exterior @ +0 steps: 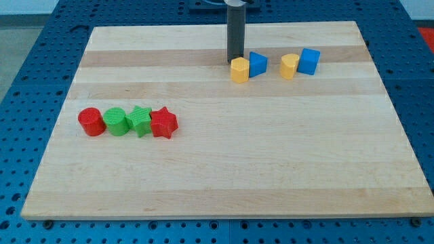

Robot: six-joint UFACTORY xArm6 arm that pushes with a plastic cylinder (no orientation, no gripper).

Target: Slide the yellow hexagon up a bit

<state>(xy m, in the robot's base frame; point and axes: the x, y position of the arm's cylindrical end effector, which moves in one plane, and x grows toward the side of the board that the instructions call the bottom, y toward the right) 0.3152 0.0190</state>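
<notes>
The yellow hexagon (239,70) sits on the wooden board (224,156) right of centre near the view's top. My tip (234,62) stands just above it and slightly to its left, touching or nearly touching its upper edge. A blue block (258,64) touches the hexagon's right side. Further right, a yellow block of rounded shape (289,66) sits against a blue cube (308,61).
At the view's left a row of blocks touch one another: a red cylinder (91,122), a green cylinder (116,122), a green star (140,121) and a red star (163,123). The board lies on a blue perforated table (41,41).
</notes>
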